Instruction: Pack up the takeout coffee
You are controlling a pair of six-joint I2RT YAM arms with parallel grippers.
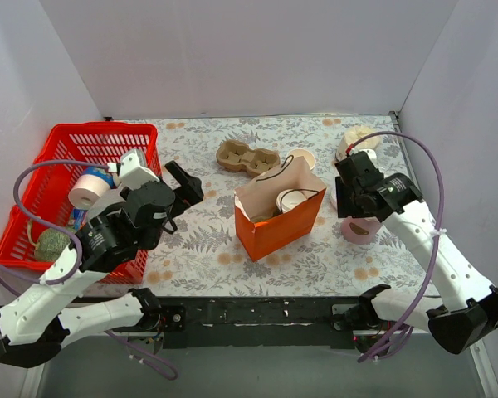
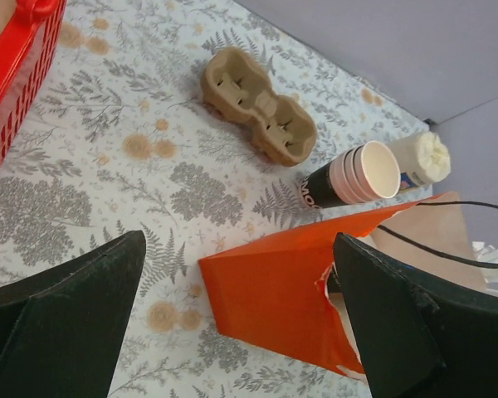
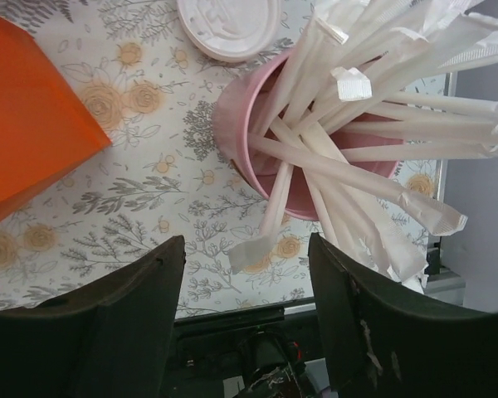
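Observation:
An orange paper bag (image 1: 274, 224) stands open mid-table, and inside it sits a cup with a round white lid (image 1: 295, 200), the takeout coffee. My left gripper (image 1: 183, 184) hangs open to the bag's left; in its wrist view its jaws (image 2: 241, 315) straddle the bag's (image 2: 290, 282) near corner from above. My right gripper (image 1: 354, 211) hovers over the pink cup (image 1: 361, 230) of white sticks. In the right wrist view its jaws (image 3: 247, 249) stand apart, with one stick's (image 3: 270, 224) loose end between them, touching neither finger.
A red basket (image 1: 33, 195) of odds and ends fills the left side. A brown cup carrier (image 1: 247, 157) and an upright stack of lidless cups (image 2: 357, 176) are behind the bag. Another white lid (image 3: 228, 21) lies beside the pink cup (image 3: 249, 141).

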